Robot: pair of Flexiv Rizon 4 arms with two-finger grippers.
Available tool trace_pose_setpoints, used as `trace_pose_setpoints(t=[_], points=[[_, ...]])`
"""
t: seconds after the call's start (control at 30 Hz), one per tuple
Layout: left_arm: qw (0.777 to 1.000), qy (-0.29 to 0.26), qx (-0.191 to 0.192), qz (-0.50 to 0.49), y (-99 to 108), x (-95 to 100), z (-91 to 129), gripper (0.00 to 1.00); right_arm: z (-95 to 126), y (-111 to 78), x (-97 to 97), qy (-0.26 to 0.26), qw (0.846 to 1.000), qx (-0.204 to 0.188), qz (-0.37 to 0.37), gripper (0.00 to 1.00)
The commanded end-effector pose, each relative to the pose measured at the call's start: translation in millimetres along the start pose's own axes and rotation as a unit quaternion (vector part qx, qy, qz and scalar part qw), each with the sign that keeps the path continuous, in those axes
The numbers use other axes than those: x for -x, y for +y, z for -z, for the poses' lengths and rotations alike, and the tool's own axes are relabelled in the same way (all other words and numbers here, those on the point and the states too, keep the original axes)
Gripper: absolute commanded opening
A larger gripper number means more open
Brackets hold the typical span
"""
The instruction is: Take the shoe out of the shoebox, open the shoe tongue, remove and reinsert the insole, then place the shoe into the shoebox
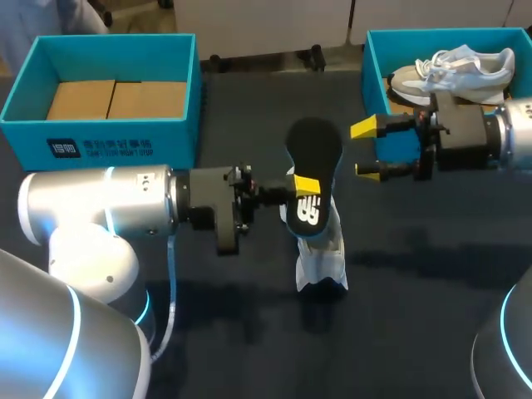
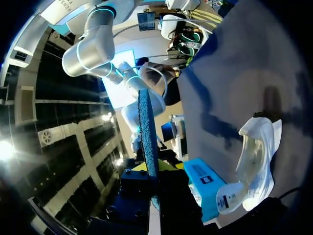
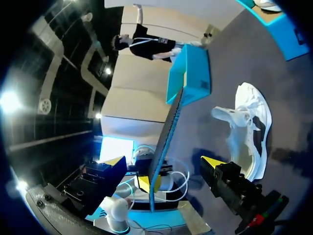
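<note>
Over the table (image 1: 416, 274), insole (image 1: 314, 145) pinched by left gripper (image 1: 303, 189) near shoe (image 1: 322, 249); right gripper (image 1: 366, 150) spread before 1 shoebox (image 1: 371, 58)

Soft, even light falls from above onto the dark table (image 1: 432, 332). The shoe (image 1: 320, 249) throws a faint shadow toward six o'clock, and a broad dim band lies at six o'clock of the right arm (image 1: 515, 137). Glare whitens the casing of the left arm (image 1: 100, 208); the black insole (image 1: 312, 150) almost merges with the tabletop
</note>
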State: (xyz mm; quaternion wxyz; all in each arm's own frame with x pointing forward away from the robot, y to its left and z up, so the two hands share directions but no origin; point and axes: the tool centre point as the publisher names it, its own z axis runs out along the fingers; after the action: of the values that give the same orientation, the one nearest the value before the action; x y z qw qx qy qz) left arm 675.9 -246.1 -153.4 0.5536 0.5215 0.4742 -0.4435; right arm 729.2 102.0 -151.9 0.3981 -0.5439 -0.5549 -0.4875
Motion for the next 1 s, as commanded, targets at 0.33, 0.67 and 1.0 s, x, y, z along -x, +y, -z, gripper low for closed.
trace_pose_setpoints(t=[0.33, 0.67, 1.0], points=[[1.000, -0.004, 0.003, -0.027, 8.3, -9.9, -24.9, 0.00, -21.6, 8.6, 4.9, 0.000, 0.999, -0.038, -0.031, 0.43], [0.999, -0.001, -0.002, -0.035, 8.5, -11.7, -27.8, 0.00, -24.2, 9.9, 9.5, 0.013, 0.998, -0.044, -0.041, 0.20], [0.999, 0.002, -0.015, -0.044, 11.1, -9.9, -33.9, 0.00, -23.7, 8.1, 12.9, 0.021, 0.998, -0.040, -0.038, 0.00]])
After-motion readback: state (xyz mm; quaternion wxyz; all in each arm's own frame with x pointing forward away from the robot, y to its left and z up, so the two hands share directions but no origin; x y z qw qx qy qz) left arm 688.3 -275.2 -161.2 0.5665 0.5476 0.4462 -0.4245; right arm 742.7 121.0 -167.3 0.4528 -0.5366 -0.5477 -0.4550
